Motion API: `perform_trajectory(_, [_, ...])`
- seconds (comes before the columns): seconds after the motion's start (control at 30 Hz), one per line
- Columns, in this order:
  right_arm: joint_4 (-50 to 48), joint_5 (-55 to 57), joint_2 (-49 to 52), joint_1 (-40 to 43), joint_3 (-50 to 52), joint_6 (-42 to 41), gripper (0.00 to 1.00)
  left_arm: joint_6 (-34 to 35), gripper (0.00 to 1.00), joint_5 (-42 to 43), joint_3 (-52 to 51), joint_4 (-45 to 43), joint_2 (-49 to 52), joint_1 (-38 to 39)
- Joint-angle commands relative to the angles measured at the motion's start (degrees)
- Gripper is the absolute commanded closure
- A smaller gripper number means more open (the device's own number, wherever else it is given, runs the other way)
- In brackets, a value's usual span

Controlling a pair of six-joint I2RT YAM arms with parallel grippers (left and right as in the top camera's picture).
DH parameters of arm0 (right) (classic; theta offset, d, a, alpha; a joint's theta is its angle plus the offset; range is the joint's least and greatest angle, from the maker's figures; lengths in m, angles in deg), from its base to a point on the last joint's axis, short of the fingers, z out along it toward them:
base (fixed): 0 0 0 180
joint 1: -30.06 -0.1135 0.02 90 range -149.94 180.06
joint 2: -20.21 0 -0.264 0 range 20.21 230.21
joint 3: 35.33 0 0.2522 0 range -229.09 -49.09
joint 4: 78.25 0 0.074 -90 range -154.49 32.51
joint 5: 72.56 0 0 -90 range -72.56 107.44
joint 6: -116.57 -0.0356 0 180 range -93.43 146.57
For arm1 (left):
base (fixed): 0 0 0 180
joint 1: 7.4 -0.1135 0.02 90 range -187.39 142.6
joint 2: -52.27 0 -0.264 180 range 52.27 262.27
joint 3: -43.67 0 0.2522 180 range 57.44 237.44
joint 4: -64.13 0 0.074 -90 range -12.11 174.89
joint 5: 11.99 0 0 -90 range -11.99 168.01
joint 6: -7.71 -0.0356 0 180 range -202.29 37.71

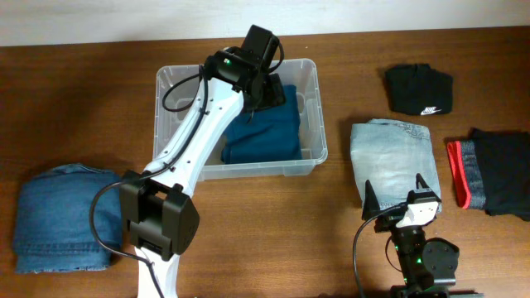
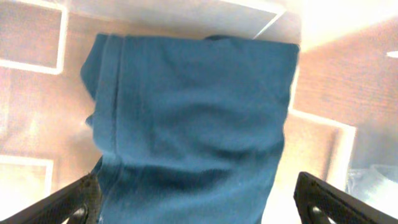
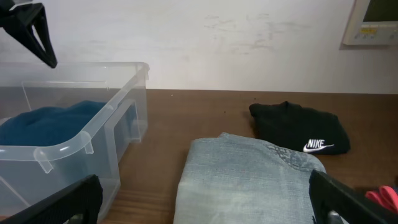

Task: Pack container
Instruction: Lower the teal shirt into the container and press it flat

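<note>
The clear container (image 1: pixel 265 170) stands at the table's back middle, with a folded teal garment (image 1: pixel 265 132) lying in its right half. My left gripper (image 1: pixel 269 87) hangs over the bin, just above that garment. In the left wrist view the gripper (image 2: pixel 198 186) is open, its fingers (image 2: pixel 74 199) wide apart on either side of the teal garment (image 2: pixel 193 106), which rests on the bin floor. My right gripper (image 1: pixel 394 194) is open near the front right, just in front of folded light-blue jeans (image 1: pixel 391 153). The right wrist view shows these jeans (image 3: pixel 249 174) and the container (image 3: pixel 93 134).
Folded dark-blue jeans (image 1: pixel 62 215) lie at the front left. A black Nike garment (image 1: pixel 418 87) sits at the back right. A black piece with a red band over denim (image 1: pixel 497 170) lies at the far right edge. The left arm stretches from the front edge to the bin.
</note>
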Motion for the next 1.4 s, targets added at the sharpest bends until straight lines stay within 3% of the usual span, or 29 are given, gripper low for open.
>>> perform_trajectory(0.0, [0.04, -0.87, -0.48, 0.44, 0.39, 0.17, 0.01, -5.11, 0.04, -0.83, 1.27, -0.33, -0.13, -0.04])
perform_trajectory(0.03, [0.04, -0.87, -0.48, 0.44, 0.39, 0.17, 0.02, -5.09, 0.07, -1.81, 1.25, 0.17, -0.11, -0.33])
perform_trajectory(0.1, [0.04, -0.87, -0.48, 0.44, 0.39, 0.17, 0.01, -5.09, 0.24, -3.78, 1.18, 1.53, -0.02, -0.83])
perform_trajectory(0.2, [0.04, -0.87, -0.48, 0.44, 0.39, 0.17, 0.02, -5.53, 0.57, -4.57, 1.18, 3.17, 0.15, -1.49])
perform_trajectory(0.37, [0.04, -0.87, -0.48, 0.44, 0.39, 0.17, 0.01, -8.31, 0.97, -4.61, 1.18, 5.88, 2.54, -1.51])
perform_trajectory(0.93, [0.04, -0.87, -0.48, 0.44, 0.39, 0.17, 0.02, -8.28, 0.99, -4.0, 1.18, 7.34, 14.78, -1.49])
perform_trajectory(1.13, [0.04, -0.87, -0.48, 0.44, 0.39, 0.17, 0.01, -11.56, 0.99, 5.62, 1.18, 2.78, 14.78, -1.25])
perform_trajectory(1.37, [0.04, -0.87, -0.48, 0.44, 0.39, 0.17, 0.02, -11.56, 0.99, 6.03, 1.18, 1.66, 14.78, 0.17])
